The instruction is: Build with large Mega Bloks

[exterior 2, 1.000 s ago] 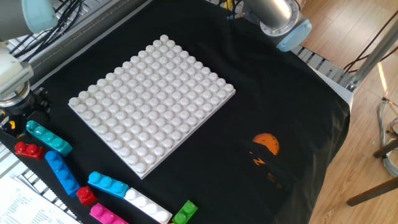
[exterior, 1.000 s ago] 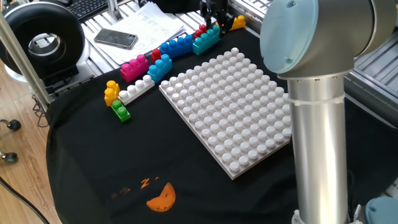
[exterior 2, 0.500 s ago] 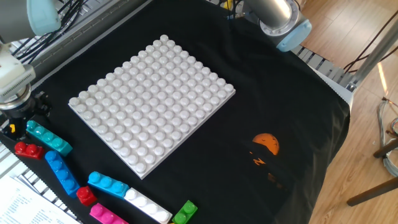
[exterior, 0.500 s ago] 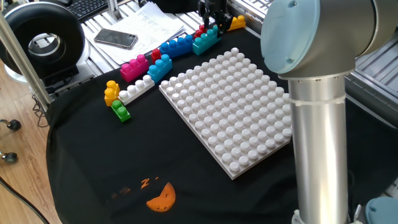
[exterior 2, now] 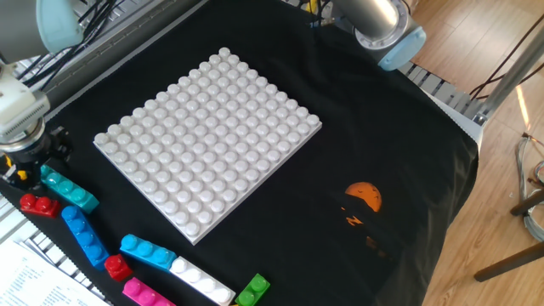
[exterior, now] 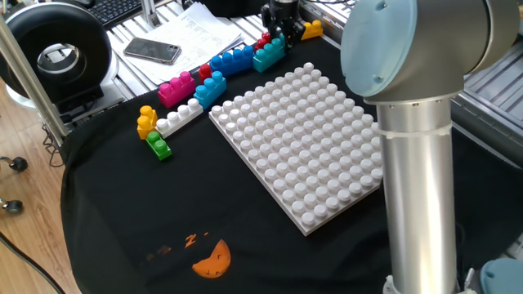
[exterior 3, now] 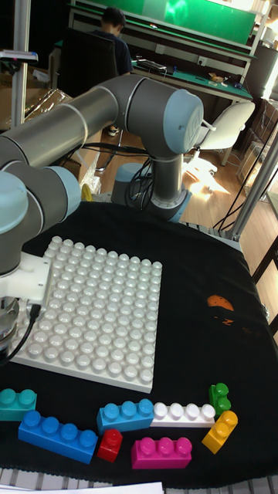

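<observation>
The large Mega Bloks lie in a loose row along the table's edge beside the white baseplate [exterior: 298,139]. They include a teal brick [exterior: 270,54], a long blue one [exterior: 231,60], a pink one [exterior: 176,88], a white one [exterior: 180,117], a yellow one [exterior: 146,121] and a green one [exterior: 159,146]. My gripper [exterior: 278,34] hangs low over the far end of the teal brick [exterior 2: 68,189], fingers apart and nothing held. A small red brick [exterior 2: 36,205] sits right beside it. In the tall view the gripper is cut off at the left edge, above the teal brick [exterior 3: 17,403].
The arm's thick grey column [exterior: 417,147] stands at the front right of the baseplate. A phone [exterior: 152,51], papers and a black round device [exterior: 49,53] lie beyond the black cloth. An orange print [exterior: 212,260] marks the cloth. A yellow brick [exterior: 311,30] lies behind the gripper.
The gripper has shifted slightly and come down closer to the end of the teal brick. No brick has moved.
</observation>
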Motion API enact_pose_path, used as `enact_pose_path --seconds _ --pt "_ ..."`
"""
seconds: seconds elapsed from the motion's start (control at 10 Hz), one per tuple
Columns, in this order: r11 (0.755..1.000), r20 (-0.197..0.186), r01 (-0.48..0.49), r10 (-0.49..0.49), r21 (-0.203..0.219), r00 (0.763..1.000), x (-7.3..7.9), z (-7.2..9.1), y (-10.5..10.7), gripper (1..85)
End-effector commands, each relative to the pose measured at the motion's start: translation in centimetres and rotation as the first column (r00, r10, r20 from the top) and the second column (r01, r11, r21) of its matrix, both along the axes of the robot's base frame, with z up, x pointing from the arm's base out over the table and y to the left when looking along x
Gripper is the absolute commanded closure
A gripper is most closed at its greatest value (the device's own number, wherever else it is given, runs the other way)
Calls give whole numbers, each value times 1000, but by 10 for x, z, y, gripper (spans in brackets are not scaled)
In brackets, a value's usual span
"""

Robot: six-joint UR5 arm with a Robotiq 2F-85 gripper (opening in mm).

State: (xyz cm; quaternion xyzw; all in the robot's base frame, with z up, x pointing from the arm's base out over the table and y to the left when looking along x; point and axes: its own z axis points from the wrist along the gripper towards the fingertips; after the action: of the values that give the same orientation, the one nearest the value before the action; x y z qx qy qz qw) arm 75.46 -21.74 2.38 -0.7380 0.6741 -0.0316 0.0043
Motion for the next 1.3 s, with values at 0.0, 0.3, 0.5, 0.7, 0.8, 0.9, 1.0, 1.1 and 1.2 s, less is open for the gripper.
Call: enact_pose_path --seconds 0.0,0.3,0.5,0.7,0.8,0.9,1.0,1.1,1.2 --pt "999 -1 31 -31 19 1000 -1 -3 2 440" --pt "997 -3 70 -70 39 998 -1 -1 6 610" --pt "985 3 167 -167 41 986 -5 19 3 703" --pt "960 -19 272 -272 65 962 -14 35 7 767" --pt "930 -36 362 -360 68 932 -20 45 8 767" --pt "898 -43 435 -433 73 901 -23 52 9 767" --pt "856 -64 512 -508 76 859 -28 59 12 770" --pt "815 -68 575 -571 75 818 -30 66 13 773" --pt "751 -110 654 -646 87 756 -37 73 23 773"
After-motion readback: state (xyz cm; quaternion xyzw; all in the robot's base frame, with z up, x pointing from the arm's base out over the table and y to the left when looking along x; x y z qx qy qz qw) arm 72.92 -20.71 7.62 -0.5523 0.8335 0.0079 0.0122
